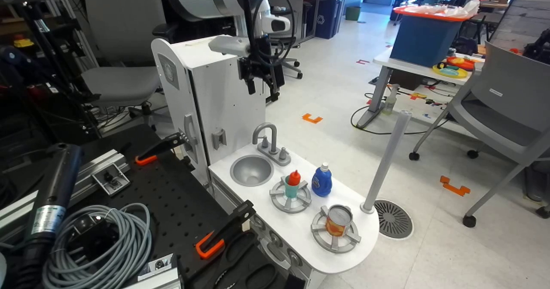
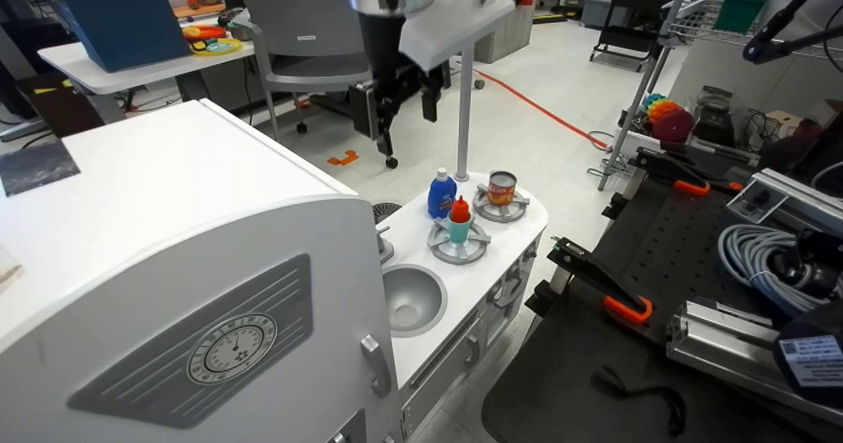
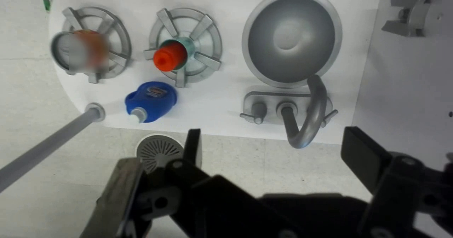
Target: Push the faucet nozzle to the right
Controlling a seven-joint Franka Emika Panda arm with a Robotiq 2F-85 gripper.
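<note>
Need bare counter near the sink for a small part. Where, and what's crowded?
Likely best patch: countertop between blue bottle and faucet. Narrower strip between sink bowl and white cabinet. Crowded: both burners, carrying the teal cup and can, with the blue bottle close by.

Teal cup (image 1: 291, 190): upright on a burner (image 1: 289, 204), red bottle (image 1: 294, 178) inside; clock's centre in an exterior view
Blue bottle (image 1: 322, 181): near it, between two and three o'clock
Tin can (image 1: 336, 225): four o'clock, on another burner (image 1: 337, 241)
Sink bowl (image 1: 252, 171): ten o'clock
Blue bin (image 1: 423, 41): between one and two, on a white table (image 1: 404, 65)
</note>
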